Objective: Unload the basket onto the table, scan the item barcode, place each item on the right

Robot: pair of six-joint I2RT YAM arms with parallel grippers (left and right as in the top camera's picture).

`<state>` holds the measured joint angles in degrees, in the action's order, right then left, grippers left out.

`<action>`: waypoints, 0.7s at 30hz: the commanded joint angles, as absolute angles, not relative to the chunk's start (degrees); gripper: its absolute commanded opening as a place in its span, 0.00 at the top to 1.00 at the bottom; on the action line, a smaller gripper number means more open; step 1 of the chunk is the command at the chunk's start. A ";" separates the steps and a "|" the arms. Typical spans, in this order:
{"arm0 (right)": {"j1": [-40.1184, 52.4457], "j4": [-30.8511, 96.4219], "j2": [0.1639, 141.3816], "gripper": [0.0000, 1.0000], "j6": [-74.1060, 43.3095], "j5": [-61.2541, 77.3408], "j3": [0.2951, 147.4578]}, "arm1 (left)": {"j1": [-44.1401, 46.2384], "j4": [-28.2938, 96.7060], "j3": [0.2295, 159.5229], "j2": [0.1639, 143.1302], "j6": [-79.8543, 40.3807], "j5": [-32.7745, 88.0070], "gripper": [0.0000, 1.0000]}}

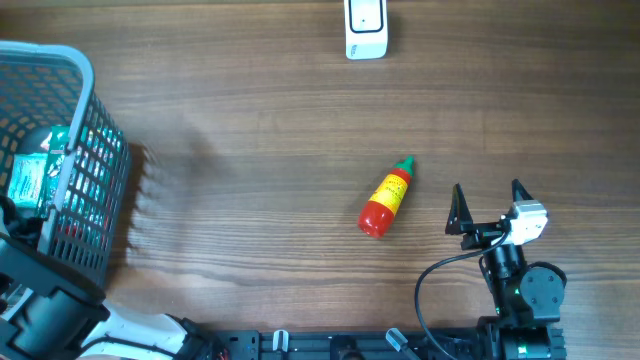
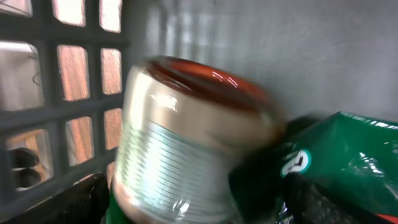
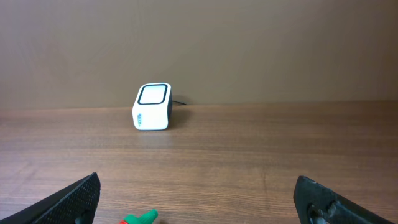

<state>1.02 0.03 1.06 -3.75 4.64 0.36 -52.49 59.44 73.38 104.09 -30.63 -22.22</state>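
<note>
A brown wood-grain counter [image 1: 260, 120] fills the overhead view. At its left edge stands a grey plastic mesh basket [image 1: 100, 190], partly cut off by the frame. The black left arm [image 1: 45, 300] reaches into the basket from the bottom left corner, also partly out of frame. Inside, the left wrist view shows a badly blurred ribbed silver tin can with a red-brown rim [image 2: 186, 137], tilted, with a green glossy packet [image 2: 348, 155] just beside it on the right. The left tool [image 2: 196, 202] has its dark fingers [image 2: 81, 202] wide apart on either side of the can; whether they press on it cannot be told. A white box-shaped barcode scanner with a pale, black-framed window [image 1: 366, 30] sits at the far edge of the counter, its top clipped in the overhead view. A red squeeze bottle with a yellow label and green cap [image 1: 386, 200] lies on its side mid-counter, well apart from the scanner. Just beside it, the right tool [image 1: 487, 190] is spread wide and holds nothing.
</note>
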 commanded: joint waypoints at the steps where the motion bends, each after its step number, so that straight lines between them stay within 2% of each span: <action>1: 0.89 -0.08 1.02 0.00 -3.16 4.01 0.32 | -52.69 56.73 69.67 104.81 -30.22 -21.65 0.00; 7: 0.89 -0.08 1.02 0.00 -3.18 4.01 0.32 | -52.71 52.88 66.24 104.81 -30.44 -21.65 0.00; 11: 0.89 -0.08 1.02 0.00 -3.16 4.03 0.32 | -52.80 51.11 65.21 104.81 -30.41 -20.60 0.15; 17: 0.89 -0.08 1.02 0.00 -3.16 4.01 0.30 | -52.77 51.00 66.39 104.60 -30.39 -20.36 0.20; 21: 0.89 -0.08 1.02 0.00 -3.18 4.03 0.32 | -52.73 56.45 72.82 103.28 -30.39 -20.36 0.23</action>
